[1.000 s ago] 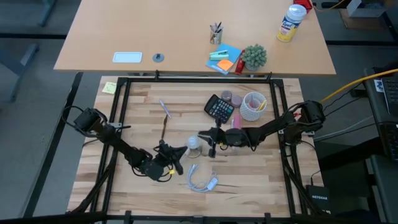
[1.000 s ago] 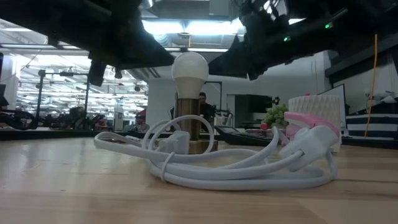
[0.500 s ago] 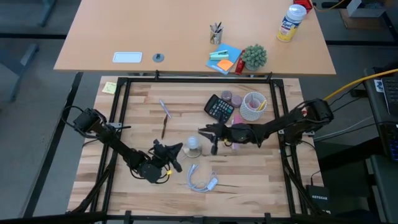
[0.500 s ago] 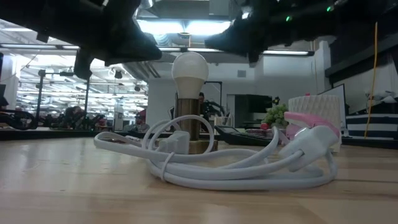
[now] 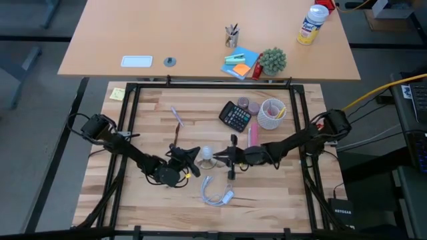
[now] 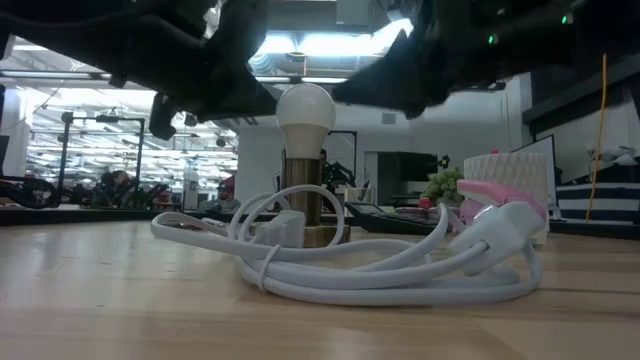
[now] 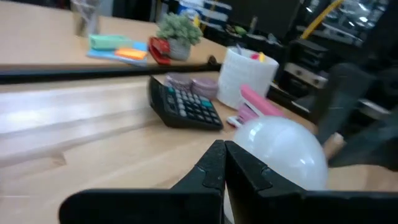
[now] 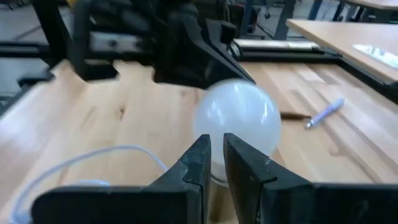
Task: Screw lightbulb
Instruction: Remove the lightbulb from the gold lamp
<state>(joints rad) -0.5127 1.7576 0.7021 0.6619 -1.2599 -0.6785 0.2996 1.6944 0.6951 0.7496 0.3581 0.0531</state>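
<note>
**Lightbulb upright on a brass holder, a tool on either side**

On the wooden table (image 5: 153, 113), near its middle, the lightbulb (image 5: 207, 155) stands upright — long axis vertical, frosted dome up, base down. In the low view the lightbulb (image 6: 305, 112) sits on a short brass-coloured holder (image 6: 303, 200); its screw base is hidden inside that holder, so how far it is seated cannot be told.

The left tool (image 5: 189, 159) sits just to the left of the bulb. Its wrist view shows its two dark fingers (image 7: 211, 167) pressed together, tips closed on nothing, with the white dome just past them. Whether they touch the glass cannot be made out.

The right tool (image 5: 225, 159) sits just to the right of the bulb. In its wrist view the fingers (image 8: 202, 163) stand only a narrow slit apart, nearly closed and empty, aimed at the lower part of the dome. Contact is again unclear.

In the low view both arms are dark shapes cut off by the top edge, above and beside the bulb.

A looped white cord (image 5: 217, 195) lies in front of the holder. Behind and to the right stand a black calculator (image 5: 235, 116), a pink item (image 5: 252, 137) — hard to identify — and a white cup (image 5: 271, 113).
</note>
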